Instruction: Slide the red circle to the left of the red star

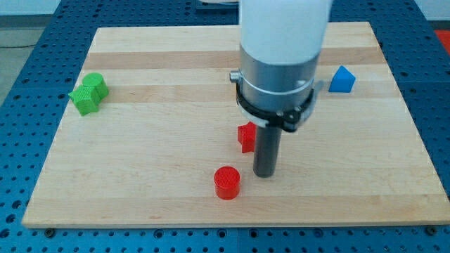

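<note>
A pale wooden board (140, 190) sits on a blue perforated bench (21, 84), its grain running in long bands. The red circle (226, 183), a short ribbed cylinder, lies near the view's bottom, just below and left of the red star (245, 136), which is half hidden behind the rod. My tip (264, 174) rests just right of the circle, apart from it. There are no fingers on this rod. A green block (89, 93) sits far left, a blue block (342, 79) upper right.

A green block (88, 93) sits near the worktop's (162, 197) left edge in the view; a blue block (342, 80) lies at upper right.
</note>
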